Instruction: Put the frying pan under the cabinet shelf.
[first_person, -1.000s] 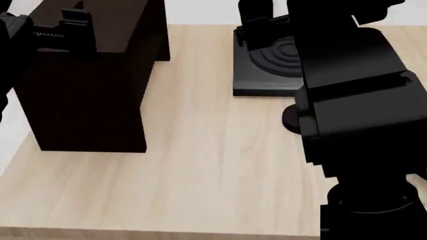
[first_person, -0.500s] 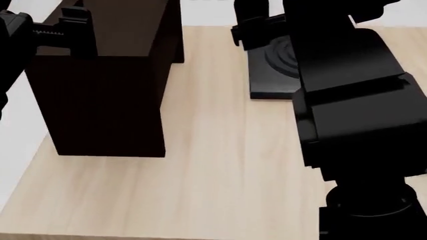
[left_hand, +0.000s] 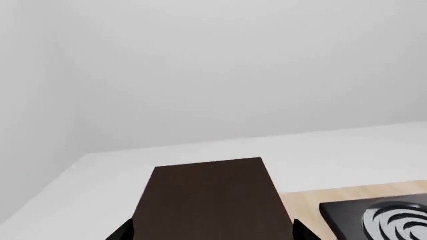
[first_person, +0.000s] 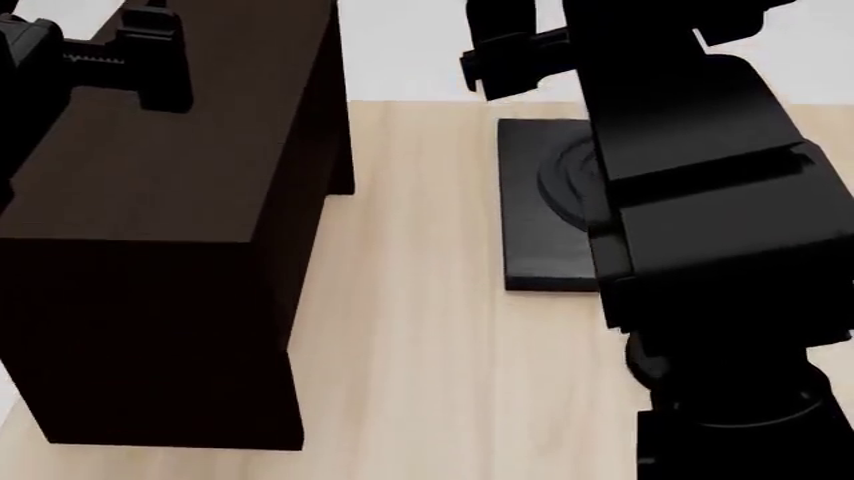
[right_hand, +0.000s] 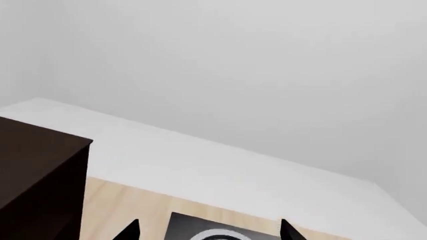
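The frying pan is out of view in every frame. The cabinet shelf (first_person: 160, 190) is a large dark brown box standing on the left of the wooden table; it also shows in the left wrist view (left_hand: 210, 195) and the right wrist view (right_hand: 37, 170). My left gripper (first_person: 140, 55) hovers over the cabinet's flat top, open and empty; only its two wide-apart tips show in the left wrist view (left_hand: 212, 234). My right gripper (first_person: 501, 50) hovers above the far end of the stove plate, open and empty, tips spread in the right wrist view (right_hand: 208, 232).
A square black stove plate (first_person: 541, 215) with concentric rings lies right of the cabinet, also in the left wrist view (left_hand: 373, 220) and the right wrist view (right_hand: 213, 231). My bulky right arm (first_person: 707, 200) hides the table's right side. A light wooden table (first_person: 414, 330) lies between cabinet and plate.
The head view has shifted: the cabinet now looms larger and lower at the left, and the stove plate sits lower in the picture. Both grippers keep their places at the top.
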